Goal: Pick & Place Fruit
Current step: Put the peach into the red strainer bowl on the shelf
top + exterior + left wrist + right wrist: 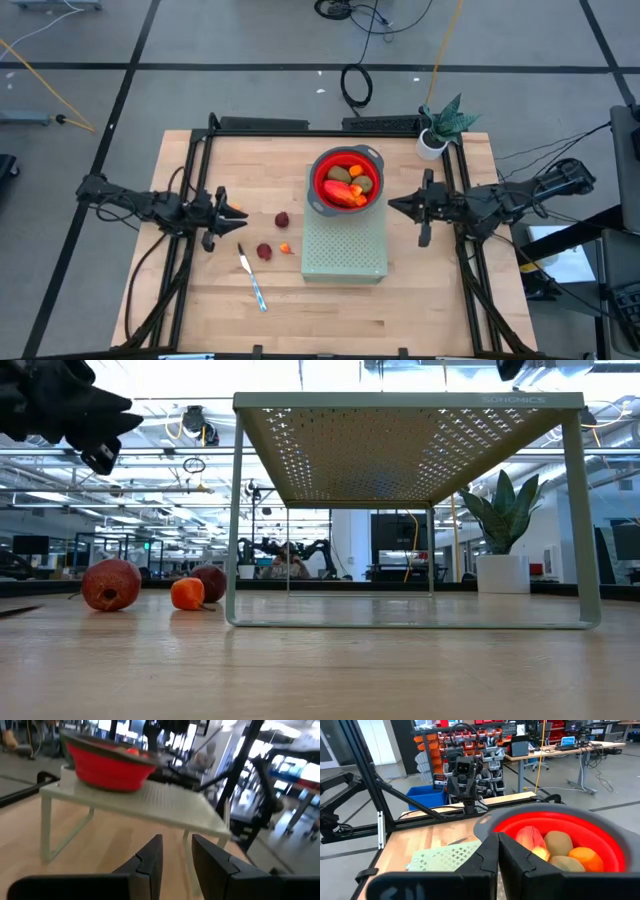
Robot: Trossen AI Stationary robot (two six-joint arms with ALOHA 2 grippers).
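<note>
Fruit mostly in the red bowl (347, 180)

Right gripper (392, 206), fingers pressed together, empty, hovered at the bowl's three o'clock; left gripper (238, 212) slightly spread; two dark red balls (282, 220) and an orange ball (286, 248) lay at seven o'clock.

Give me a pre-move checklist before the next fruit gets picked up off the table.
1. Red bowl seated on the green perforated stand: ok.
2. Fruit left on the table, two dark red balls and a small orange ball: ok, all uncovered.
3. Knife apart from those fruits: ok.
4. Right gripper empty, fingers shut, beside the bowl: ok.
5. Left gripper empty: ok, nothing shows between its fingers.
6. Room in the bowl for more: cannot tell.
</note>
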